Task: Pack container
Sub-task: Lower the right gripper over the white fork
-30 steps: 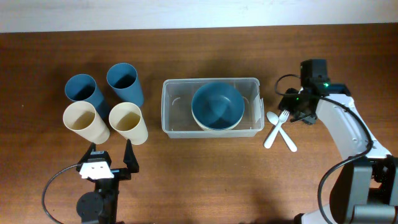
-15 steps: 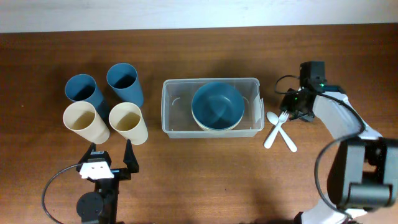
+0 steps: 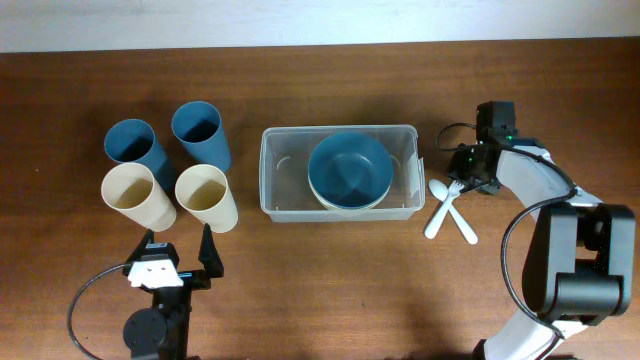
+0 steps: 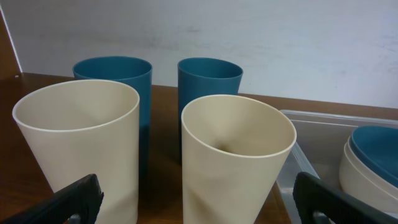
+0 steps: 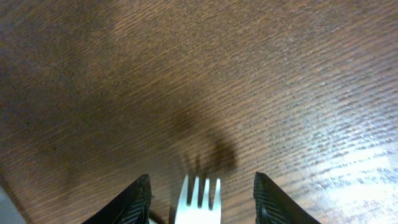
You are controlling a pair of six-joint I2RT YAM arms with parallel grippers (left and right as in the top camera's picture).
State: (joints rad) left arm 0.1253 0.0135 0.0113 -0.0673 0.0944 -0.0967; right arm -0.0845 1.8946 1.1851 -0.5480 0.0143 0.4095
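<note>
Counter [image 3: 320, 300]: brown wood, with a white wall behind.
Container [image 3: 272, 165]: clear, mid-counter, holding a blue bowl [image 3: 349, 168]. The left wrist view showed a cream bowl [image 4: 364, 183] nested beneath it.
Cups: two blue cups [image 3: 130, 142] and two cream cups [image 3: 205, 192] stood upright, left of the container.
Left claw [image 3: 180, 262]: spread wide, holding nothing.
Right claw [image 3: 463, 178]: its wrist view showed it parted either side of the fork [image 5: 198, 194], with gaps on both sides.
Spoon [image 3: 462, 228]: white, crossed with the fork.

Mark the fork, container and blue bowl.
fork [image 5: 198, 211], right wrist view, base of tines.
container [image 3: 263, 170], overhead view, left rim.
blue bowl [image 3: 349, 170], overhead view, inside centre.
</note>
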